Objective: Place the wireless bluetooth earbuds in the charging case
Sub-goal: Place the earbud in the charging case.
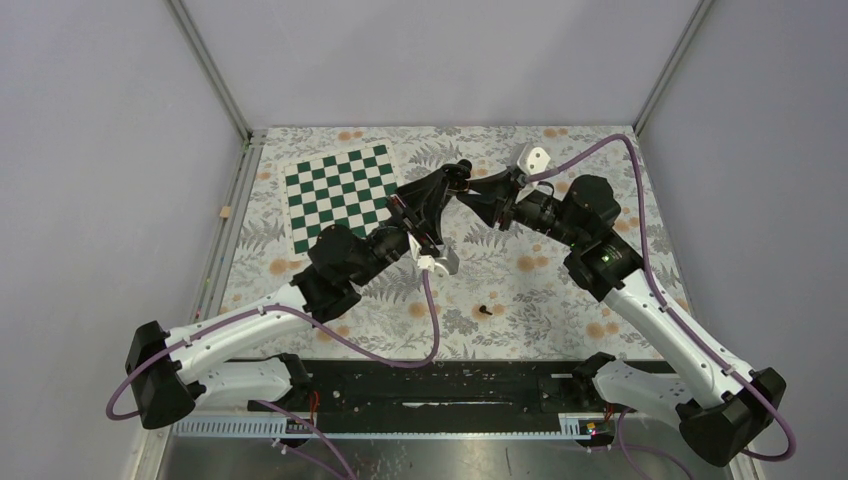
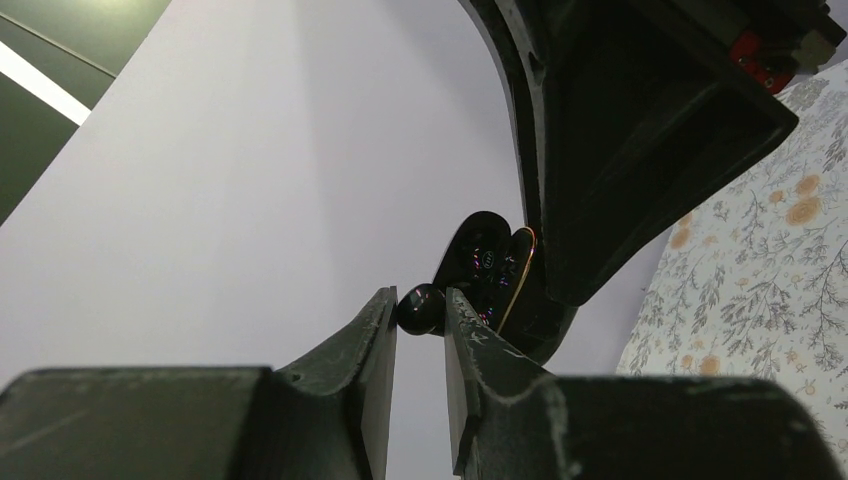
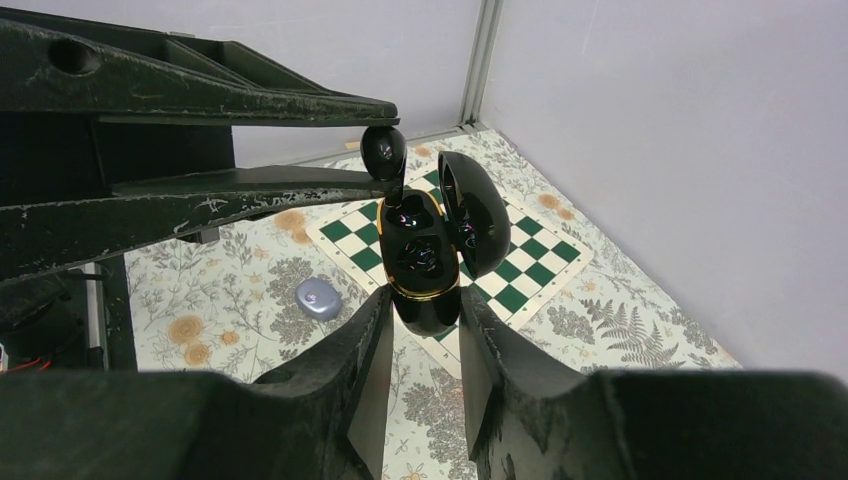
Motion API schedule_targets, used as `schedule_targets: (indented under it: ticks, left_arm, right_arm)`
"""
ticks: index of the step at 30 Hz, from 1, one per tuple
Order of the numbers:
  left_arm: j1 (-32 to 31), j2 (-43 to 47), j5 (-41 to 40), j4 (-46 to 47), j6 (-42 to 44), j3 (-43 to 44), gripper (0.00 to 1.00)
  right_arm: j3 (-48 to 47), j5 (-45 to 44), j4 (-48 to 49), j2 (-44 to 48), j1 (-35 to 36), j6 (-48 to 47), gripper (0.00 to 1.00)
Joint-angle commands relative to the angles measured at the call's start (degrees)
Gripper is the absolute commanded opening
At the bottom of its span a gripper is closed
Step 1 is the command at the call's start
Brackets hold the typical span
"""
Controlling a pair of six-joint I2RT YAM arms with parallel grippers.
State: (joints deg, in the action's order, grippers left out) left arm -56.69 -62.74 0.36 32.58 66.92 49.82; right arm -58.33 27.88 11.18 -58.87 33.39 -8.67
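My right gripper (image 3: pixel 425 300) is shut on the lower body of a glossy black charging case (image 3: pixel 428 270) with a gold rim, held upright in the air with its lid (image 3: pixel 478 215) open. My left gripper (image 2: pixel 420 300) is shut on a black earbud (image 2: pixel 421 308), which the right wrist view shows (image 3: pixel 383 152) just above the case's left socket, stem pointing down at it. The case is right behind the bud in the left wrist view (image 2: pixel 490 265). A second black earbud (image 1: pixel 486 311) lies on the floral table. In the top view both grippers meet mid-table (image 1: pixel 470 188).
A green-and-white chessboard mat (image 1: pixel 340 195) lies at the back left of the table. A pale purple rounded closed case (image 3: pixel 318 298) lies on the floral cloth beside the mat. Grey walls and metal posts enclose the table.
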Motion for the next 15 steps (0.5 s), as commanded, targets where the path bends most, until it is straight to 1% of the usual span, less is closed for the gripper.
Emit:
schedule_targets:
  ticks: [1, 6, 9, 15]
  left_arm:
    - [-0.18, 0.18, -2.14, 0.98, -1.79, 2.71, 0.0]
    - [-0.18, -1.13, -3.66, 1.07, 0.59, 2.99, 0.0]
    - [-0.2, -2.61, -4.65, 2.76, 2.01, 3.44, 0.0]
    - [-0.18, -2.28, -2.88, 1.75, 0.4, 3.32, 0.0]
  right_arm:
    - [-3.28, -0.29, 2.79, 0.04, 0.48, 0.51, 0.0]
    - [-3.07, 1.29, 2.79, 0.64, 0.55, -0.09, 0.0]
    - [-3.32, 1.56, 2.54, 0.76, 0.62, 0.3, 0.0]
    - [-3.64, 1.41, 2.67, 0.34, 0.6, 2.54, 0.0]
